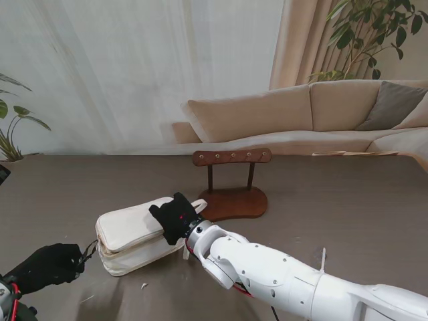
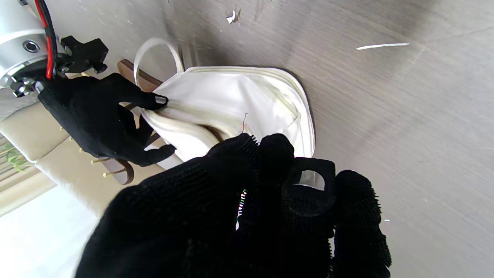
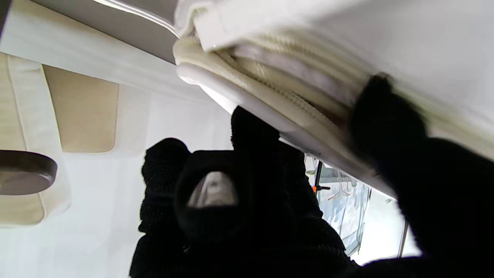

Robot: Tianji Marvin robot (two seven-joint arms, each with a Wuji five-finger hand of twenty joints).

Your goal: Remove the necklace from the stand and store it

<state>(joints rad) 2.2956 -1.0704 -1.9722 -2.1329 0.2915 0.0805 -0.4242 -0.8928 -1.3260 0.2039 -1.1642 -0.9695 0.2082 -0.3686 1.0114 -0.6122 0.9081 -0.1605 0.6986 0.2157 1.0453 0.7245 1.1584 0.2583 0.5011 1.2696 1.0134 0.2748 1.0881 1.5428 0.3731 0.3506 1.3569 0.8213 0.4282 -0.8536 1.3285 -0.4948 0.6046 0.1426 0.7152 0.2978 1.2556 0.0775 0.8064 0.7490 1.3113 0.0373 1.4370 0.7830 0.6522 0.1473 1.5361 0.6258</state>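
Pouch unlabelled; both robot hands gripping it.

**Both hands on the white pouch**

The left hand fills the foreground, its fingers bunched at the near end of the white pouch. The right hand pinches the pouch's far edge, where a white loop curls on the grey table.

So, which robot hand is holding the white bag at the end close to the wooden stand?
The right robot hand: it grips the white bag beside the wooden stand. The left robot hand is at the opposite end.
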